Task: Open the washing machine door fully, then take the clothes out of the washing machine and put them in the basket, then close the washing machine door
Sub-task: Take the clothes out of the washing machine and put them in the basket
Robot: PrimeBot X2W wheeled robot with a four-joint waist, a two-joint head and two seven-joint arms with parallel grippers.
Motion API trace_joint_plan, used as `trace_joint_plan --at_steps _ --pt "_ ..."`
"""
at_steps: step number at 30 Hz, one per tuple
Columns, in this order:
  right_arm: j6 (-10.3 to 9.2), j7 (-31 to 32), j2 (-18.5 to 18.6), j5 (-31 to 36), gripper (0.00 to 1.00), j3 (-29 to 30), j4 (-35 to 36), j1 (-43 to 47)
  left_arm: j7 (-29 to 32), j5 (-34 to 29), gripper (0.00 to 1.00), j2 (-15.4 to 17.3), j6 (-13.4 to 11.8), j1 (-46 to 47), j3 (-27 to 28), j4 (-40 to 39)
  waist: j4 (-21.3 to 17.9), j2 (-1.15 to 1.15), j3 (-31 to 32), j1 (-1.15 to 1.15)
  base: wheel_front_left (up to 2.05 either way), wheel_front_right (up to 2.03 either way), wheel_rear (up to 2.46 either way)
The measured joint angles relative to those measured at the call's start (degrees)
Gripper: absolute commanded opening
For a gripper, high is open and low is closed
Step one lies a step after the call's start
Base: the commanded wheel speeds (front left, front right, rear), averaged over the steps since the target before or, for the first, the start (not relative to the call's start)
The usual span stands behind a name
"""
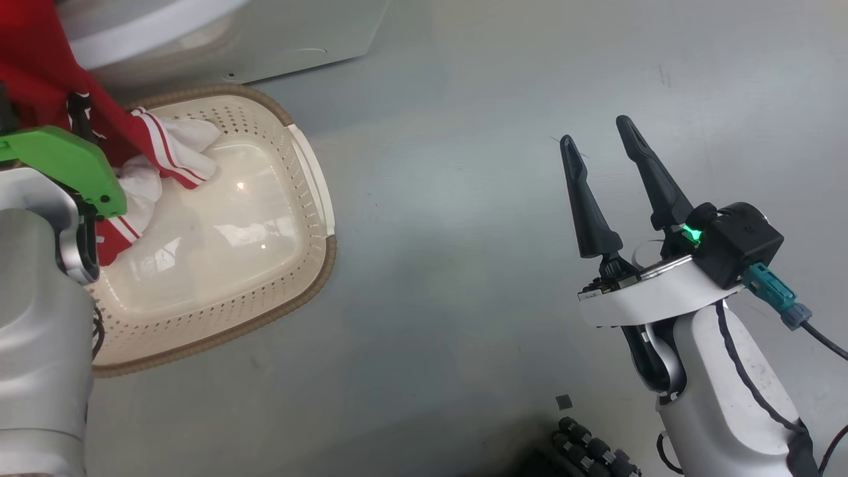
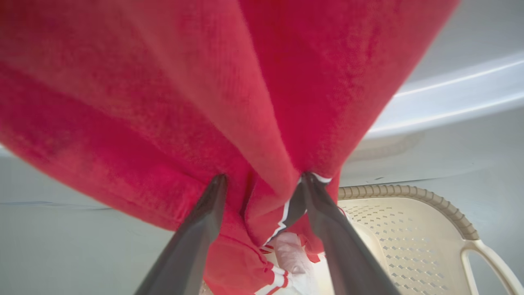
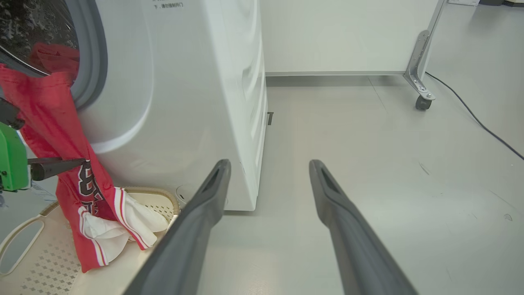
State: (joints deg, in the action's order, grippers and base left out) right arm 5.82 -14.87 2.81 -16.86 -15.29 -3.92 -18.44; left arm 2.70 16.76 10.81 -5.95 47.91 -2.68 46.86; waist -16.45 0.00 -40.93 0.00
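Note:
Red clothes (image 3: 53,123) hang out of the washing machine (image 3: 196,102) drum mouth, and their white-striped hem (image 1: 172,152) lies in the cream basket (image 1: 311,192) on the floor in front of it. My left gripper (image 2: 265,176) is open, its fingers spread wide with folds of the red cloth (image 2: 163,102) draped between the tips. One left finger (image 3: 57,167) touches the hanging cloth above the basket rim (image 3: 151,191). My right gripper (image 1: 595,132) is open and holds nothing, over bare floor right of the basket. The washing machine door is out of view.
Grey floor stretches to the right of the machine. A metal leg on a caster (image 3: 421,88) and a dark cable (image 3: 470,114) lie at the far right, before a pale wall. Part of my dark base (image 1: 589,444) shows at the bottom.

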Motion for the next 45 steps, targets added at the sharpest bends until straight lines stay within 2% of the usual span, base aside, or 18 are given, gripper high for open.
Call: trace_joint_plan --at_steps 1,2,11,21,24,29,33,45 --pt "0.0 0.0 0.0 0.0 1.0 0.0 0.0 0.0 -0.4 0.1 0.31 -0.1 0.0 0.3 0.1 0.4 -0.1 0.0 -0.1 0.0 0.0 0.0 0.0" --pt "0.0 0.0 0.0 0.0 1.0 0.0 -0.1 -0.1 -0.7 0.2 0.01 -0.1 0.0 0.4 0.1 0.7 -0.2 0.0 -0.2 0.0 0.0 0.0 0.0" --pt "-0.43 0.0 0.0 -0.3 1.0 0.5 -0.2 -1.2 -4.5 0.2 0.0 -0.8 -0.3 1.3 0.3 4.0 0.0 0.0 -0.4 0.0 0.0 0.0 0.0" --pt "-0.68 0.0 0.0 1.4 1.0 2.5 -0.5 -1.2 -13.6 0.1 0.0 -4.4 -0.2 1.2 -1.1 4.6 3.1 0.0 0.5 0.0 0.0 0.0 0.0" --pt "-0.68 0.0 0.0 1.6 1.0 2.9 -0.7 -1.2 -16.2 0.1 0.0 -5.3 0.6 0.8 -1.5 4.5 4.1 0.0 1.1 0.0 0.0 0.0 0.0" --pt "-0.67 0.0 0.0 2.6 1.0 3.4 -1.1 -1.2 -17.2 -0.3 0.0 -6.8 1.2 -1.3 -2.6 3.6 5.8 0.0 2.4 0.0 0.0 0.0 0.0" --pt "-0.67 0.0 0.3 3.3 1.0 4.3 -1.7 -0.9 -17.4 -0.7 0.0 -8.7 1.7 -3.5 -3.6 0.1 7.9 0.0 4.3 0.0 0.0 0.0 0.0" --pt "-0.65 0.0 0.8 4.4 1.0 5.0 -2.6 1.7 -17.4 -2.5 0.0 -9.4 1.8 -10.7 -5.2 -16.8 12.0 0.0 9.3 0.0 0.0 0.0 0.0"
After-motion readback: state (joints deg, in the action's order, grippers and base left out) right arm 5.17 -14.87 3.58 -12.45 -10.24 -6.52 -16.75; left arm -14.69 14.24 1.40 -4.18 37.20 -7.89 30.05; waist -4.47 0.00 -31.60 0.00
